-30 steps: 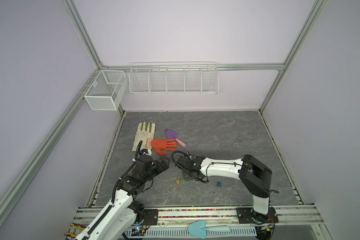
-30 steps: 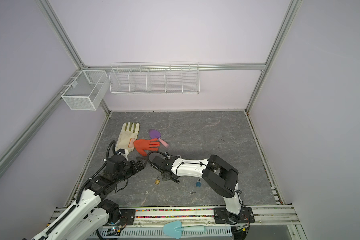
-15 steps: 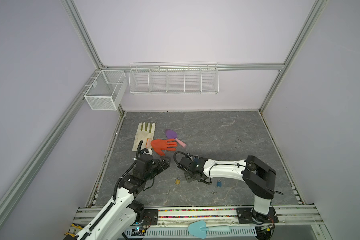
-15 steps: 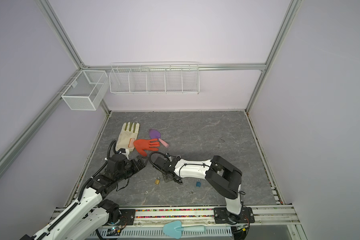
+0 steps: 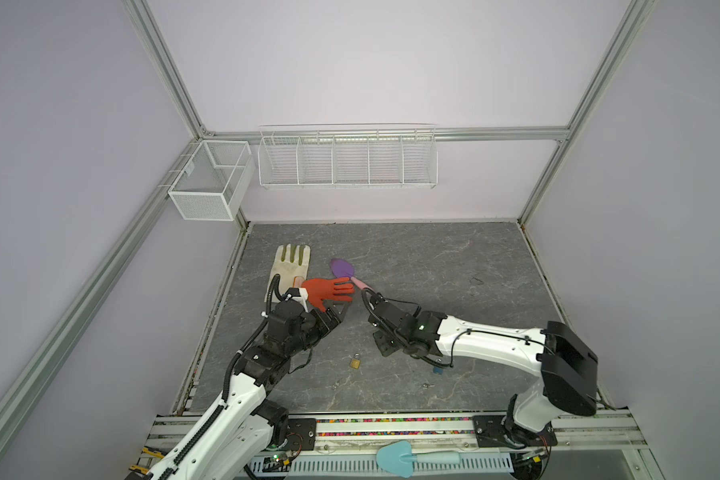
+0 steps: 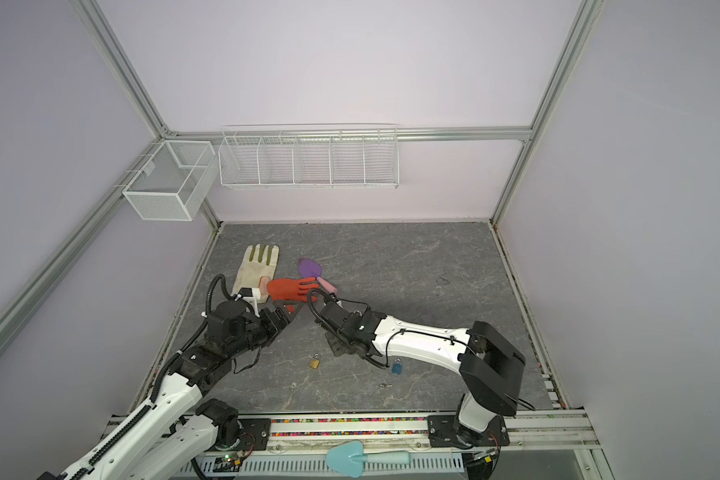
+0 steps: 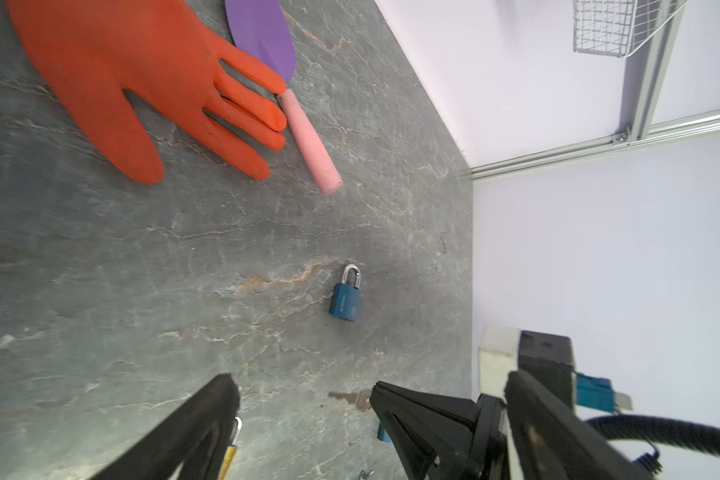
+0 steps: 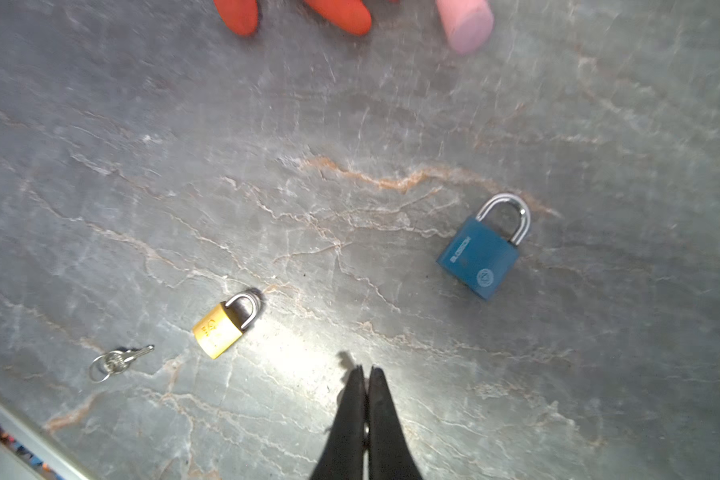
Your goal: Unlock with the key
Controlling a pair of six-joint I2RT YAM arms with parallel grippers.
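**Three locks and some keys lie on the table**

At the left, the left gripper (image 5: 336, 312) has its fingers wide apart and holds nothing. It is near the red glove (image 5: 327, 289). A bit to the right, a ring of keys (image 8: 115, 362) lies flat on the grey table (image 5: 433, 270). Close by is the yellow lock (image 8: 219, 326), with its loop shut. Next comes the right gripper (image 8: 366, 371). Its fingers are pressed together. It points down between two of the locks and touches neither. A blue lock (image 8: 481, 257) lies to its right, also shut. One more key (image 6: 385, 385) lies alone near the other blue lock.
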